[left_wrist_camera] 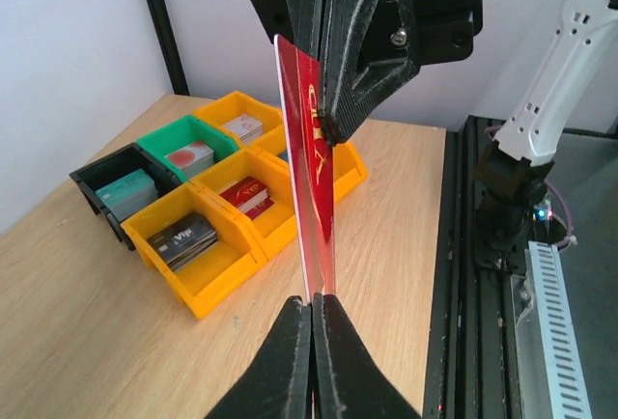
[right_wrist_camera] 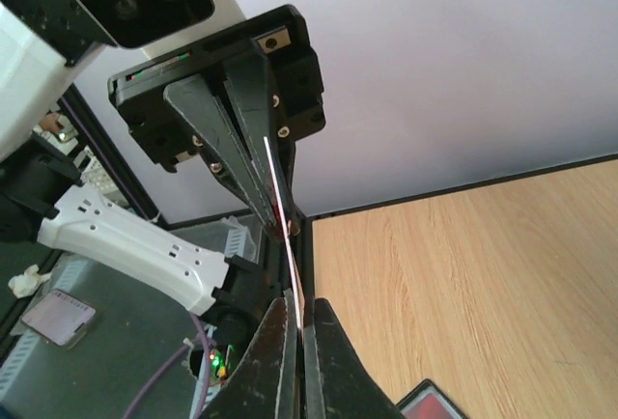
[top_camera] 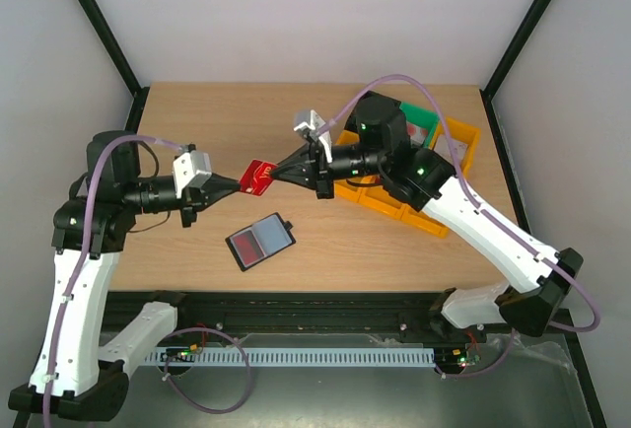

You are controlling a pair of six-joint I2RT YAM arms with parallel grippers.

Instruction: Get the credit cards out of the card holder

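Red credit card (top_camera: 258,178) is held in mid-air above the table (top_camera: 414,250), pinched at opposite ends by both arms at once. Left gripper (top_camera: 240,183) is clamped on the end toward the left arm; in its wrist view the two fingers are pressed together on the card's near edge. Right gripper (top_camera: 276,174) is clamped on the opposite end; in its wrist view the card shows as a thin pale line running from its own closed fingers to the other pair. The long axis of the card is taken to run along the line joining the two sets of fingertips, roughly left to right across the table, with the printed face partly turned upward. Card holder (top_camera: 260,242) lies open and flat on the table, well apart from the card, on the side nearer the arm bases and about midway between the two grippers. A pale blue-grey panel and a reddish panel show on it; whether a card is left inside cannot be told. Yellow, green and black bins (top_camera: 454,142) sit on the right arm's side. Judged a handover: one grip must be let go before the card can be carried, and the right arm is nearer the bins.
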